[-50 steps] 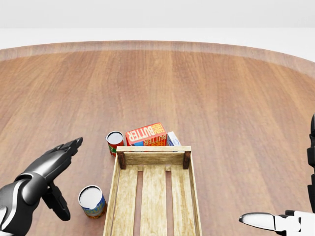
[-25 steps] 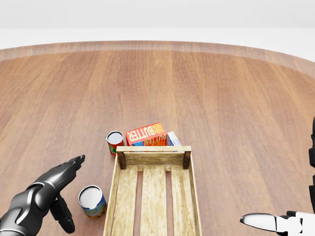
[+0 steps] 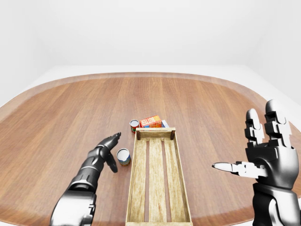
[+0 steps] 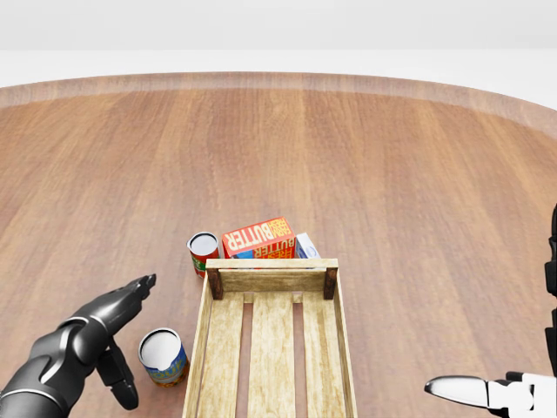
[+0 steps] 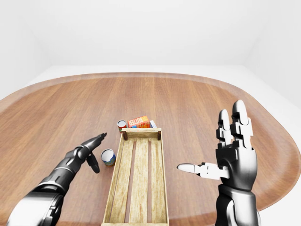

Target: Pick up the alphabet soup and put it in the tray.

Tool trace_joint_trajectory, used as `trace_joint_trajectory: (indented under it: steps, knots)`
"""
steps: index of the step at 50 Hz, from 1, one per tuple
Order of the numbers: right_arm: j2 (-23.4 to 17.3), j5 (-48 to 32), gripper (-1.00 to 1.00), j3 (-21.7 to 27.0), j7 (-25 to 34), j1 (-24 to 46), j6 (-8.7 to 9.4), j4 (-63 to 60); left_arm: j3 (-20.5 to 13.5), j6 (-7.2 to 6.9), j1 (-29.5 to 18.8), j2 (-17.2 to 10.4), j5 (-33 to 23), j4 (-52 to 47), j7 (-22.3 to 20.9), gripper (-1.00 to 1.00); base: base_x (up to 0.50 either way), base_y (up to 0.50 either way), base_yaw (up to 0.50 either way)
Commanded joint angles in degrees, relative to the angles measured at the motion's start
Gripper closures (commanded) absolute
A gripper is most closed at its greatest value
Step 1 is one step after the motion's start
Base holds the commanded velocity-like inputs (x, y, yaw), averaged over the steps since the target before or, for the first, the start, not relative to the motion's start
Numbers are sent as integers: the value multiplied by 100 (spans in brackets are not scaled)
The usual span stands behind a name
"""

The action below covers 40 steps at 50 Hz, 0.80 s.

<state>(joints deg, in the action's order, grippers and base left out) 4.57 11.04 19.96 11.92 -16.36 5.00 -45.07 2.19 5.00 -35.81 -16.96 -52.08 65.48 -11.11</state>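
The left hand [image 4: 109, 335] sits at the lower left of the head view, fingers spread, holding nothing, just left of the blue-labelled alphabet soup can [image 4: 163, 356] without clearly touching it. The right hand [image 5: 233, 153] is raised at the right of the right-eye view, open and empty. A red can stands at the tray's [image 4: 271, 280] upper left corner, beside a butter box [image 4: 258, 238]. Bare worktop [image 4: 409, 218] spreads widely above and to both sides.
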Motion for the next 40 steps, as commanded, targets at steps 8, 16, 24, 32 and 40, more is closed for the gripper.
trace_joint_trajectory:
  steps: [8, 16, 24, 32, 40]
  knots:
    - [-17, -58, -100, -112, -34, -5, 0, 26, 94, 0, -247, 124, -39, 572, 258, -100, 0, 0, 0]
    - [-25, -84, -100, -144, -62, 8, 0, 46, 86, 0, -351, 158, 14, 688, 259, -100, 0, 0, 0]
    - [-30, -82, -100, -158, -78, 9, 0, 44, 65, 0, -445, 181, 82, 737, 127, -100, 0, 0, 0]
    - [-27, -70, -100, -151, -73, -5, 0, 23, 48, 0, -507, 211, 165, 848, 73, -100, 0, 0, 0]
    - [-22, -74, -100, -153, -69, -13, 0, 16, 40, 0, -515, 263, 216, 953, 72, -100, 0, 0, 0]
